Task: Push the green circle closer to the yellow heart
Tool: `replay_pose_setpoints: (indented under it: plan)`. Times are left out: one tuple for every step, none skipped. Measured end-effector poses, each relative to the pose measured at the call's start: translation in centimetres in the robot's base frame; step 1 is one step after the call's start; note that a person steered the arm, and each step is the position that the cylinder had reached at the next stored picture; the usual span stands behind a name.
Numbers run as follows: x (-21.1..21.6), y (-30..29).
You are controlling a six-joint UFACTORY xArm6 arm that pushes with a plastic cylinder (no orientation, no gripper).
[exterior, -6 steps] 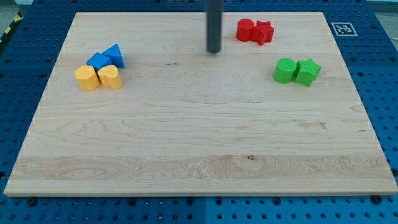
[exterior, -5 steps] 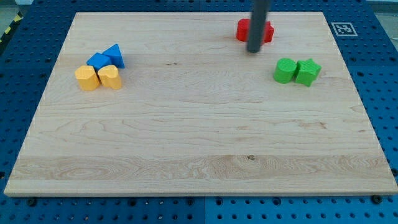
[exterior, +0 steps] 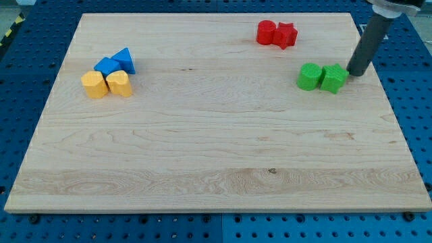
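**Tip set at the right of the green pair, far from the yellow heart**

A pale wooden worktop [exterior: 216, 155] is seen lying on a blue perforated base [exterior: 412, 101]. No hand is fitted to this arm, so nothing is gripped or held; the arm ends in a dark rod, and my tip [exterior: 355, 73] is placed near the view's right edge of the worktop, just beside the upper right of the green pair.

The green circle [exterior: 310, 77] is found in the view's right half, towards the top. It is touched on its right by a second green block [exterior: 333, 77], shaped like a star. This second block lies between the circle and my tip; whether the tip touches it cannot be told.

The yellow heart [exterior: 120, 83] is located well apart, at the view's left, and is pressed against another yellow block [exterior: 94, 84] on its left. Just above them two blue blocks are clustered: a blue triangle [exterior: 125, 60] and a flatter blue block [exterior: 106, 66].

Near the view's top, above and left of the green pair, a red cylinder [exterior: 266, 32] and a red star-like block [exterior: 286, 34] are seen touching each other.

A black-and-white marker [exterior: 372, 31] is fixed on the base beyond the worktop's upper right corner.
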State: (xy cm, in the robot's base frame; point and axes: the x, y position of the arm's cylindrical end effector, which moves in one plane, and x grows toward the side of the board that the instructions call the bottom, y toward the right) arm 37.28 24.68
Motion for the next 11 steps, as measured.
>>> replay_pose_setpoints:
  plan:
    - [0.2,-2.0]
    - [0.8,-3.9]
    - [1.0,-5.2]
    - [1.1,-5.7]
    - [2.2,-5.8]
    - [2.9,-6.4]
    - [2.9,-7.4]
    - [2.9,-9.2]
    - [2.9,-11.2]
    - [2.9,-13.4]
    - [2.9,-15.9]
